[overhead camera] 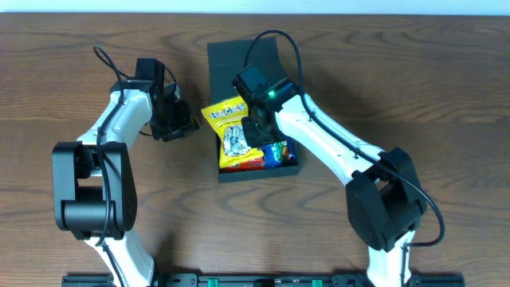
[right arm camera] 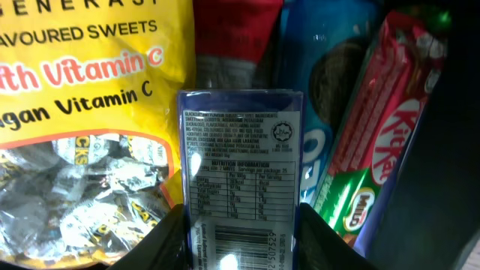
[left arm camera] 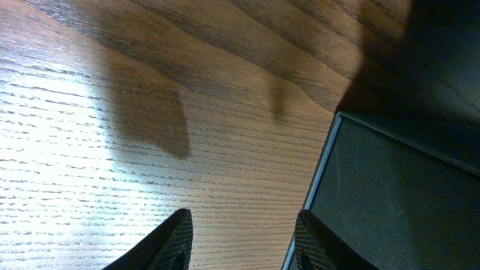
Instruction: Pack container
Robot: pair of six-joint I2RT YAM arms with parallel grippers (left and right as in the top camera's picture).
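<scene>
The dark teal-green container [overhead camera: 231,56] sits at the table's middle, lid flap open to the rear, filled with snacks. A yellow sweets bag [overhead camera: 227,119] lies on top at the left; it also shows in the right wrist view [right arm camera: 82,97]. My right gripper [overhead camera: 256,131] hovers over the box, shut on a blue packet with a nutrition label [right arm camera: 240,172]. Beside it lie an Oreo pack [right arm camera: 330,90], a KitKat [right arm camera: 397,120] and a Milo bar [right arm camera: 352,210]. My left gripper [overhead camera: 177,121] is open and empty, just left of the container's wall [left arm camera: 390,195].
The wooden table [overhead camera: 80,64] spreads around the box. In the left wrist view bare wood [left arm camera: 150,112] lies between the fingers and the box's edge. A red and blue packet [overhead camera: 267,157] shows at the box's front.
</scene>
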